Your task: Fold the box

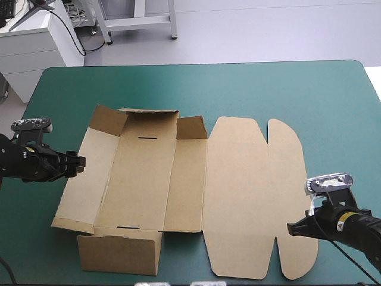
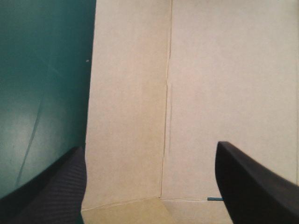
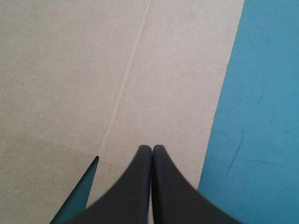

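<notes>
Lying in the middle of the teal-green cover (image 1: 238, 89) is the brown box (image 1: 178, 179), only partly made. On its left half the near wall (image 1: 119, 253) stands up, and the far wall (image 1: 149, 122) is up a bit too. The left side panel (image 1: 83, 179) leans outward. The lid (image 1: 238, 190) lies flat on the right, with a round flap (image 1: 292, 179) at its end.

The left gripper (image 1: 80, 162) is just beside the left side panel. Its black fingers (image 2: 56, 186) stand wide apart and hold nothing, with brown board (image 2: 210, 70) ahead of them.

The right gripper (image 1: 290, 228) is at the near right corner of the lid. Its fingers (image 3: 140, 186) are pressed together in one point with nothing between them. The point sits over the board (image 3: 70, 70), close to its edge. I cannot tell if it touches.
</notes>
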Robot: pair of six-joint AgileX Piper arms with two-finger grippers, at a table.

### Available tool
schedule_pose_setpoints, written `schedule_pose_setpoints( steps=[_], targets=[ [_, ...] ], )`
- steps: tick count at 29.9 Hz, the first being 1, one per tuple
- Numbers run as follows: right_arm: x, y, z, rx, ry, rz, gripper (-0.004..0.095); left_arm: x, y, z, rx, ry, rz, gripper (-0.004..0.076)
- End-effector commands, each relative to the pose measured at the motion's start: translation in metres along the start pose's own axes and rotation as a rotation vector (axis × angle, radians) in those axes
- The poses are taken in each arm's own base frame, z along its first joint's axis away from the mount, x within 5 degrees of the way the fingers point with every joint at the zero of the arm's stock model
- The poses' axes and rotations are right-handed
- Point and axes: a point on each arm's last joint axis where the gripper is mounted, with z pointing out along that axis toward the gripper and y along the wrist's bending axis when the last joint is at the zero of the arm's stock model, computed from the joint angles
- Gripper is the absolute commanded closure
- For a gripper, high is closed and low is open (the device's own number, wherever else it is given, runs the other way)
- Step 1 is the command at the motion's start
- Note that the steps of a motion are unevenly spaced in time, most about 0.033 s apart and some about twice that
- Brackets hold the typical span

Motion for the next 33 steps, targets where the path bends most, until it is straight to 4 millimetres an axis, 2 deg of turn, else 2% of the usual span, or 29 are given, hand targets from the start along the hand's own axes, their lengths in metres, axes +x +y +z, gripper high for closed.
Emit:
schedule_pose_setpoints(
  steps=[1,6,10,13,17,23,27,33],
  targets=[
    [-0.002,0.002,-0.011,-0.032,-0.078,0.020,0.0927,-0.013,0.022,0.005,0.015,-0.016,-0.118,0.0180],
    [0.003,0.003,-0.019,-0.051,-0.111,0.028,0.0927,-0.023,0.047,0.031,0.182,0.015,-0.210,0.0180],
    [0.005,0.003,-0.021,-0.052,-0.112,0.018,0.0927,-0.025,0.064,0.060,0.165,0.123,-0.218,0.0180],
    [0.006,0.003,-0.021,-0.050,-0.102,0.009,0.0927,-0.023,0.069,0.077,0.197,0.202,-0.180,0.0180],
    [0.007,0.002,-0.023,-0.051,-0.109,0.006,0.0927,-0.021,0.072,0.091,0.240,0.270,-0.125,0.0180],
    [0.008,0.002,-0.023,-0.050,-0.103,-0.003,0.0927,-0.018,0.081,0.102,0.199,0.329,-0.125,0.0181],
    [0.008,0.002,-0.023,-0.050,-0.105,-0.005,0.0927,-0.015,0.076,0.105,0.250,0.333,-0.154,0.0181],
    [0.007,0.002,-0.023,-0.050,-0.109,-0.005,0.0927,0.006,0.066,0.120,0.345,0.393,-0.206,0.0181]
  ],
)
